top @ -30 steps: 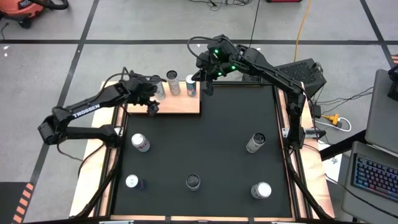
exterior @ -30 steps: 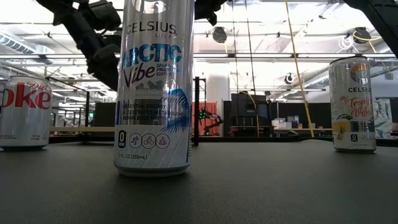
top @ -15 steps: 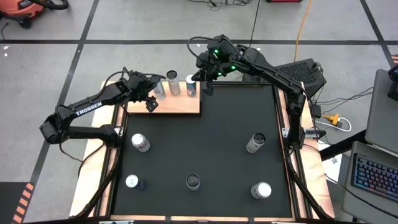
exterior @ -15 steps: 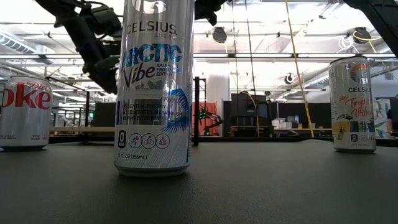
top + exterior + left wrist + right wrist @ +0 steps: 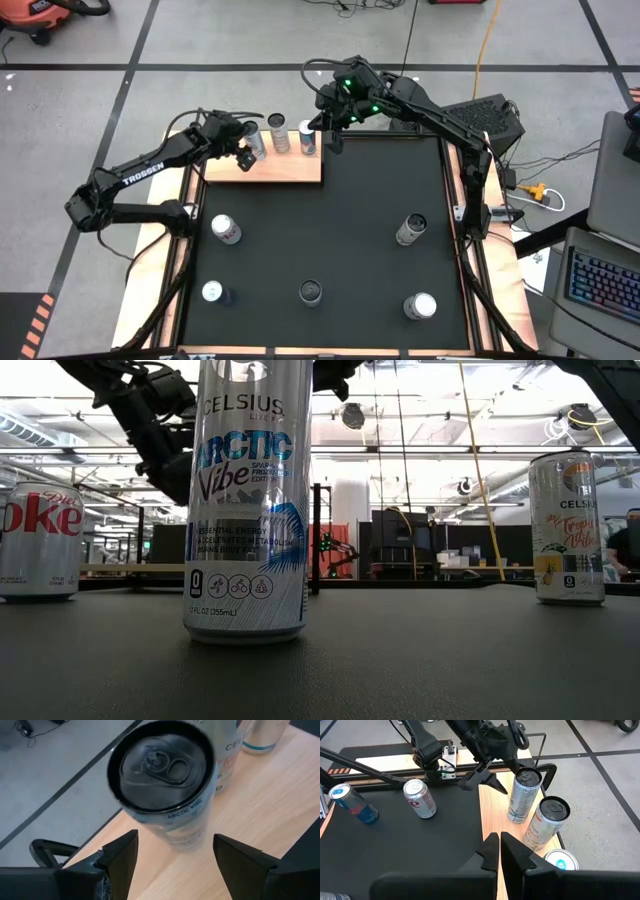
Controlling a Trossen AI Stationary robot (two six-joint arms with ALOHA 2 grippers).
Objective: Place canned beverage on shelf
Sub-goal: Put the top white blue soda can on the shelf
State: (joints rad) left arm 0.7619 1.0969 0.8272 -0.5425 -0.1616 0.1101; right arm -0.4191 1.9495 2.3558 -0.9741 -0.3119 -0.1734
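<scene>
While upright on shelf (image 5: 285, 168), can (image 5: 167, 780) beyond open left hand (image 5: 182, 857).

**Colours on the table right now**

The mat (image 5: 330, 240) is plain black, edged with pale wood strips. The shelf (image 5: 285, 168) is light wood with visible grain. The nearest can (image 5: 248, 500) is silver-white with blue "Arctic Vibe" lettering and a blue palm-leaf print. Diet Coke can (image 5: 38, 540) is silver with red letters. Another Celsius can (image 5: 566, 525) is white with orange and yellow fruit accents. A blue-and-silver can (image 5: 353, 803) lies on the mat. Both arms are dark, and the right one shows green lights (image 5: 349, 85).
</scene>
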